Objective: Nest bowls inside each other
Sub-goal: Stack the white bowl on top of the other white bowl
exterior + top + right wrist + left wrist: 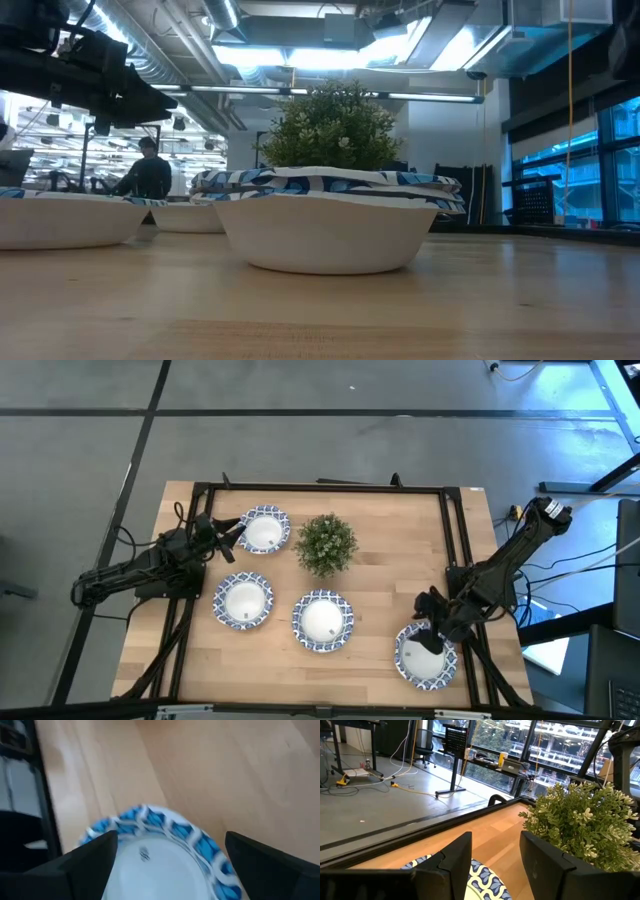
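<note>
Four bowl spots show in the high view, all blue-rimmed and white inside: far-left bowl (264,530), near-left bowl (243,601), middle bowl (322,620) and right bowl (425,658). In the low view the middle one (325,225) shows several rims layered, a nested stack resting on the table. My left gripper (238,530) (495,845) is open, and its fingers stand over the left rim of the far-left bowl (487,880). My right gripper (432,628) (170,845) is wide open above the right bowl (160,855), one finger at each side.
A small leafy potted plant (327,544) stands between the far-left bowl and the table's middle, close to my left gripper's path (580,825). A black frame rail (455,530) runs along the table's edges. Bare wood (390,550) lies right of the plant.
</note>
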### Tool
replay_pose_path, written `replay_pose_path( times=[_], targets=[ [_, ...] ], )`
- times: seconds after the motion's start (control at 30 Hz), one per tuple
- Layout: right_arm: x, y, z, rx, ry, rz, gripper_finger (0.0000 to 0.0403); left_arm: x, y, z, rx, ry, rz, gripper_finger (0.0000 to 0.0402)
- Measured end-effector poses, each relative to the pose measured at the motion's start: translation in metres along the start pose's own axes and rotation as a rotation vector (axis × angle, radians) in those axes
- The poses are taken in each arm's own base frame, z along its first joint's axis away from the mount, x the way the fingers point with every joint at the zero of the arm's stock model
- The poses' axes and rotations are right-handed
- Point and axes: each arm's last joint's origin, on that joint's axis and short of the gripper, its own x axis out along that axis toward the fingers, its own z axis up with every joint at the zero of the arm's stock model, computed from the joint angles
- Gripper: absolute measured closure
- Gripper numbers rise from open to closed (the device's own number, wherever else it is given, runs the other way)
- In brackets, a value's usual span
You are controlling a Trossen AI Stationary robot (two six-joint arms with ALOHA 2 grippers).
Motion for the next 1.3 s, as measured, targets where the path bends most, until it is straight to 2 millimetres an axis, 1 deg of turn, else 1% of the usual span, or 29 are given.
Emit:
replay_pose_path(
  times=[0.17, 0.37, 0.57, 0.67, 0.73, 0.8, 1.13, 1.3],
  targets=[
    [0.006, -0.005, -0.006, -0.026, 0.112, -0.065, 0.0033, 0.000, 0.000, 0.000, 0.000, 0.000, 0.000, 0.0240],
    [0.017, -0.008, -0.014, -0.039, 0.259, -0.138, 0.0033, 0.000, 0.000, 0.000, 0.000, 0.001, 0.000, 0.0240],
    [0.028, -0.010, -0.019, -0.001, 0.301, -0.203, 0.0033, 0.000, 0.000, 0.000, 0.000, 0.000, 0.001, 0.0240],
    [0.031, -0.010, -0.020, 0.004, 0.305, -0.221, 0.0042, 0.000, 0.000, 0.000, 0.001, -0.002, 0.009, 0.0240],
    [0.032, -0.010, -0.020, 0.003, 0.306, -0.225, 0.0060, 0.000, 0.000, 0.000, 0.000, -0.002, 0.010, 0.0240],
    [0.032, -0.010, -0.020, 0.004, 0.304, -0.218, 0.0086, 0.000, 0.000, 0.000, 0.000, -0.002, 0.009, 0.0240],
    [0.033, -0.008, -0.020, -0.001, 0.300, -0.198, 0.0248, 0.000, 0.000, 0.000, 0.001, -0.002, 0.010, 0.0240],
    [0.033, -0.008, -0.020, -0.003, 0.299, -0.193, 0.0310, 0.000, 0.000, 0.000, 0.001, -0.001, 0.009, 0.0240]
  ],
)
